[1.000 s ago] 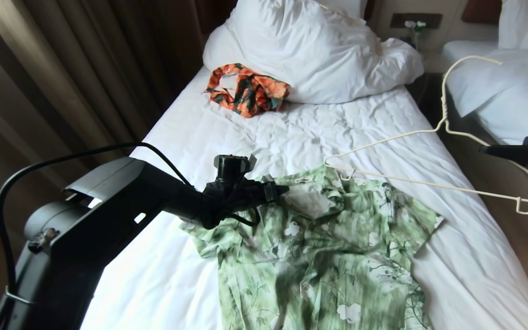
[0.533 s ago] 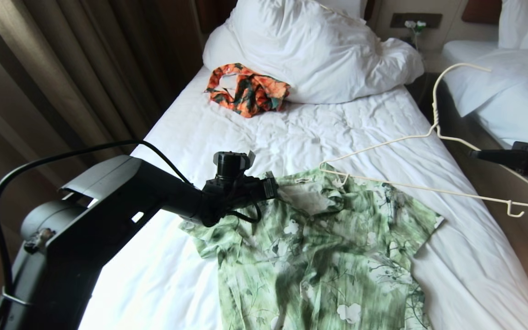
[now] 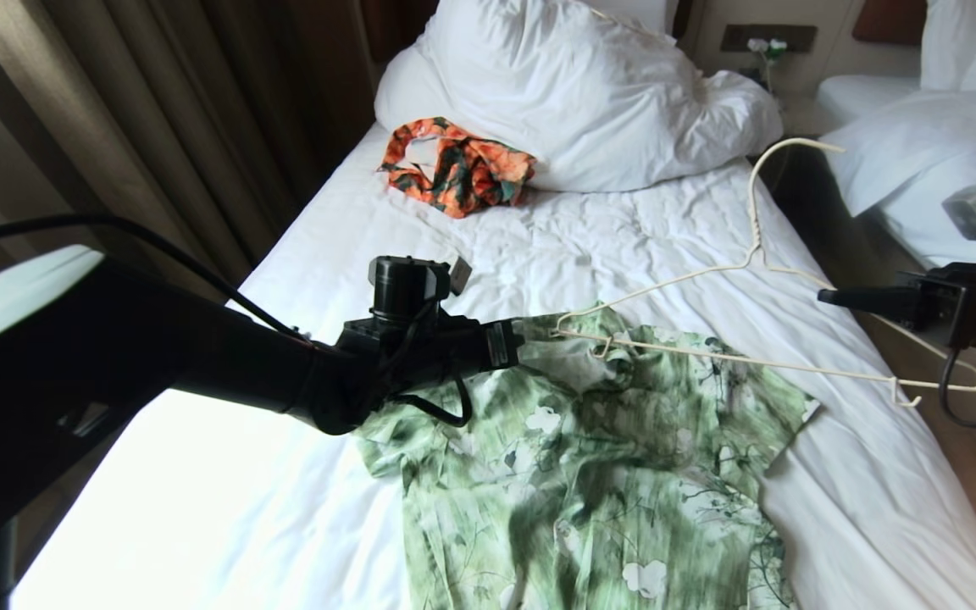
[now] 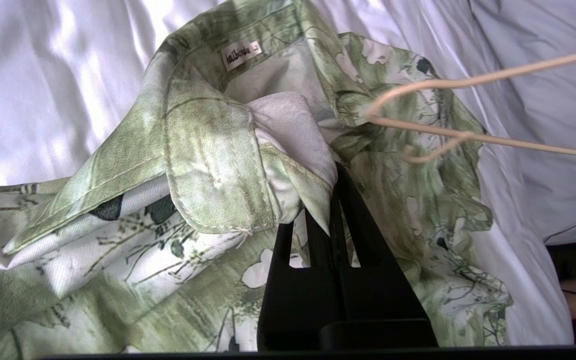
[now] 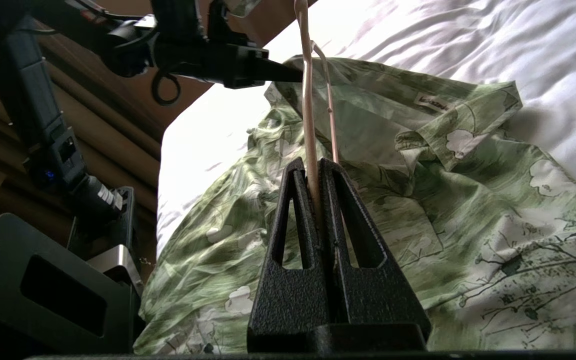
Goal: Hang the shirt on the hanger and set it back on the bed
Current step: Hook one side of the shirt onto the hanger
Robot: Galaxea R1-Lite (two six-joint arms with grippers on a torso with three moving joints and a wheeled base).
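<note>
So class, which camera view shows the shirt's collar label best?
Left wrist view: the label sits close and lit inside the collar of the shirt. The right wrist view shows it smaller and angled; in the head view it's too small to make out.

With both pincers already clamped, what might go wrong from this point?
The left pincer pinches only a small fold of the light green floral shirt's collar, so the fabric might slip out. The right pincer holds the thin cream wire hanger by one wire, so it may pivot and snag the collar.
</note>
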